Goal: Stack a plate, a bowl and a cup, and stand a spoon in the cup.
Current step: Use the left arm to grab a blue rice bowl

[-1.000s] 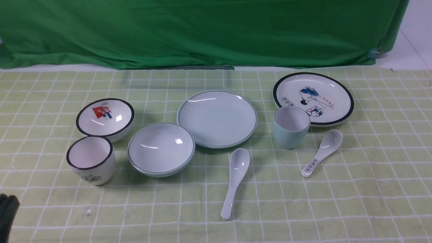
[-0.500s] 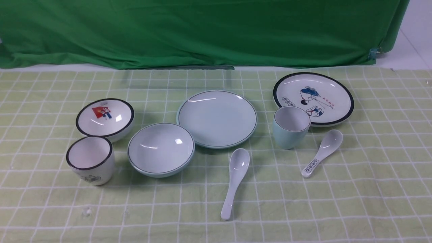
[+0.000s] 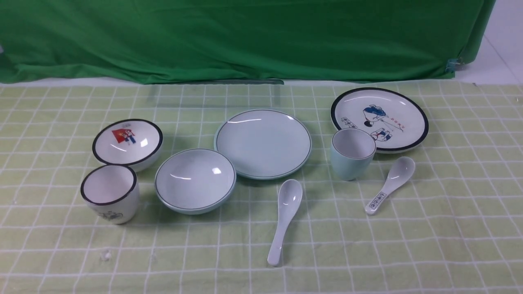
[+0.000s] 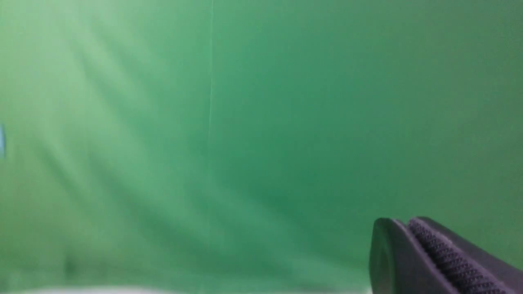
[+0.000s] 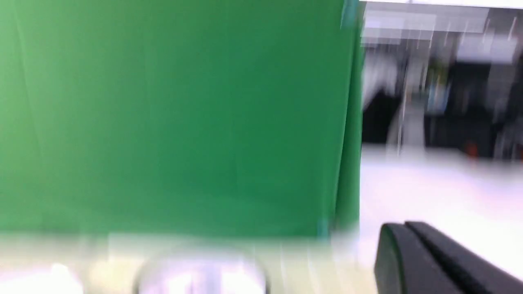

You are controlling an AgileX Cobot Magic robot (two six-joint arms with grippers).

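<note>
**1. Task pieces.** No stacking step is done yet. All four pieces are lying separately on the checked tablecloth.
- The plate is sitting bare at the centre of the front view.
- The bowl is resting at the plate's lower left. Whether the two rims are touching cannot be told.
- The cup is standing upright right of centre, close to the black-rimmed plate.
- The spoon is lying hollow side up below the plate, with its handle pointing toward the lower edge of the frame.

**2. Pincers.** Neither arm is showing in the front view. In the wrist views, the left gripper and the right gripper are each clenched and grasping nothing. Both are facing the green backdrop rather than the table.

**3. Step in hand.** By judgement, the opening step is pending: seating the bowl on the plate.

**4. Next move.** This is calling for four actions:
- lowering one arm toward the bowl, probably the left, since the bowl is lying left of centre;
- releasing the jaws;
- pinching the bowl's rim;
- setting the bowl down centred on the plate.

The black-rimmed bowl and the black-rimmed cup are standing close by at the left and are to be avoided.
</note>
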